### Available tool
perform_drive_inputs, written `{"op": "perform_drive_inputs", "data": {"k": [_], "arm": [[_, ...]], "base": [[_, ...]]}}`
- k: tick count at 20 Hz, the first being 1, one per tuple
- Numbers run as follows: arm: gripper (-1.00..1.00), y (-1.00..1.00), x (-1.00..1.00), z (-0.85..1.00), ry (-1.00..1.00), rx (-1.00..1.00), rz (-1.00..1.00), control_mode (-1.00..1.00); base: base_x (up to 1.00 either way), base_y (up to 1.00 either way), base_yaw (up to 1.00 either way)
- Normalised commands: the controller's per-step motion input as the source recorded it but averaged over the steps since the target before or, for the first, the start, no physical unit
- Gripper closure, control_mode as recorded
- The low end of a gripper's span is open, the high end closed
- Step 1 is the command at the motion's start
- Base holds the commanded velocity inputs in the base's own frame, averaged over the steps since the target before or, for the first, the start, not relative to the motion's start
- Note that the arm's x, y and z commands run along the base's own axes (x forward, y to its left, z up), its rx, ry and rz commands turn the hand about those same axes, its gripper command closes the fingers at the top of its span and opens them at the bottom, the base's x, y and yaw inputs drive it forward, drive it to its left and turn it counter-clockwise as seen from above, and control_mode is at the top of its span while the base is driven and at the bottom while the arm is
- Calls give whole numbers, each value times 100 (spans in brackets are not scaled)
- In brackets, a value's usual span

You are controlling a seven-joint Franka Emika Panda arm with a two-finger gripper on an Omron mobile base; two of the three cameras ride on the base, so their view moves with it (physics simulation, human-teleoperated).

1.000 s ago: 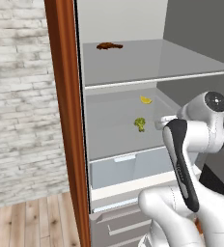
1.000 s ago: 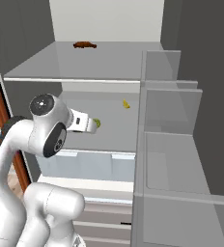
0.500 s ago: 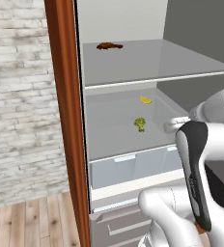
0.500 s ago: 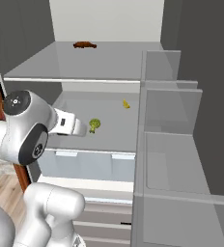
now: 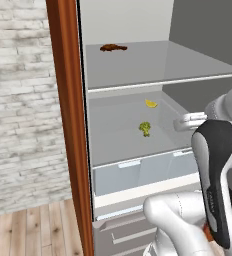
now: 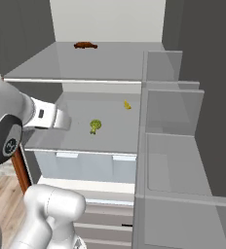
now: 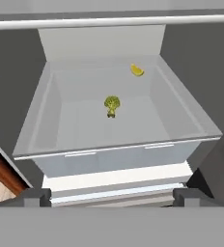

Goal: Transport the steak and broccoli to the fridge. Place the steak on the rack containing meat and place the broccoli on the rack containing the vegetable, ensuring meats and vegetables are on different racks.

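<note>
One item, the small green broccoli floret (image 7: 111, 105), sits on the lower grey fridge shelf (image 7: 80, 128); the released, empty end effector (image 7: 109, 197) probably next fetches steak.

Tall fridge (image 5: 133, 20): interior walls pale grey, smooth, matt, plastic-looking. Upper flat grey shelf (image 5: 188, 62): smooth, faint sheen, a lighter strip along its front edge. Lower grey shelf (image 7: 133, 128): same smooth matt finish. Drawer front (image 5: 138, 172) under it: translucent bluish-grey plastic. Door bins (image 6: 176, 160): semi-clear grey plastic, smooth. Side panel (image 5: 68, 125): reddish-brown wood, polished, slight gloss. Wall (image 5: 18, 100) beside it: whitish brick, rough, matt. Floor (image 5: 33, 232): light wooden planks, visible grain. Dark brown elongated meat piece (image 5: 113, 48): dull, uneven surface. Green broccoli floret (image 7: 111, 104): knobbly, matt. Small yellow curved vegetable (image 7: 136, 70): smooth skin.
</note>
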Motion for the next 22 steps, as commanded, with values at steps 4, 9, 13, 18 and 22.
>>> {"op": "perform_drive_inputs", "data": {"k": [4,9,13,18,22], "arm": [[-100,0,0,0,0,0,0,100],[-100,0,0,0,0,0,0,100],[-100,0,0,0,0,0,0,100],[-100,0,0,0,0,0,0,100],[-100,0,0,0,0,0,0,100]], "base": [[-99,58,0],[-57,100,-10],[-2,100,-48],[6,54,-87],[1,17,-100]]}}
